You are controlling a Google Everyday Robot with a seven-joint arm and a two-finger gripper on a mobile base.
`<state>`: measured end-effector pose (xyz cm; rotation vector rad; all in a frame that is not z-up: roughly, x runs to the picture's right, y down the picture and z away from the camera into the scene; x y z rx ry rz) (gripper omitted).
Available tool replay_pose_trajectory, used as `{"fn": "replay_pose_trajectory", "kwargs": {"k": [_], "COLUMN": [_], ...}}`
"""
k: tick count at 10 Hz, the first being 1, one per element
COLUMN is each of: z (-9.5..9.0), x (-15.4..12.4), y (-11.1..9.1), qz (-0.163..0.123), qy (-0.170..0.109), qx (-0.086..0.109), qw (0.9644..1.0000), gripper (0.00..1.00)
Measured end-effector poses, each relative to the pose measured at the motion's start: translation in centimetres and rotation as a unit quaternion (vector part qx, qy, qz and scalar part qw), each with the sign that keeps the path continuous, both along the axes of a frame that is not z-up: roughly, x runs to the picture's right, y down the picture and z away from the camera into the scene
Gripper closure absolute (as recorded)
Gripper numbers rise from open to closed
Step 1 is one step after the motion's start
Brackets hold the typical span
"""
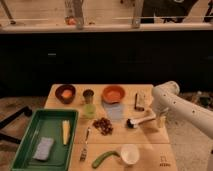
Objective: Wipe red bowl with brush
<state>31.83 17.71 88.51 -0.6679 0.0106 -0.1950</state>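
The red bowl (113, 93) sits at the back middle of the wooden table (150, 145), bright orange-red and upright. The brush (141, 119) lies on the table to its right and nearer to me, with its white handle pointing right and its dark round head (131, 123) at the left end. My gripper (161, 120) hangs down from the white arm (172, 100) at the table's right side, right beside the handle's right end. I cannot see whether it touches the brush.
A dark bowl (65, 93) with orange contents stands back left. A metal cup (88, 95), green cup (90, 110), grey cloth (116, 111) and dark bar (140, 101) lie mid-table. A fork (85, 145), white cup (130, 154) and green tray (30, 150) are in front.
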Motion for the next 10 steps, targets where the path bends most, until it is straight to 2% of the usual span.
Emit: {"fn": "replay_pose_trajectory", "kwargs": {"k": [4,10], "z": [0.8,0.4], "x": [0.3,1.0], "y": [0.4,0.3], "qz": [-0.001,0.018], "qy": [0.001,-0.008], "qx": [-0.011,-0.010], "qw": [0.9999,0.9998], "gripper": [0.22,0.81]}}
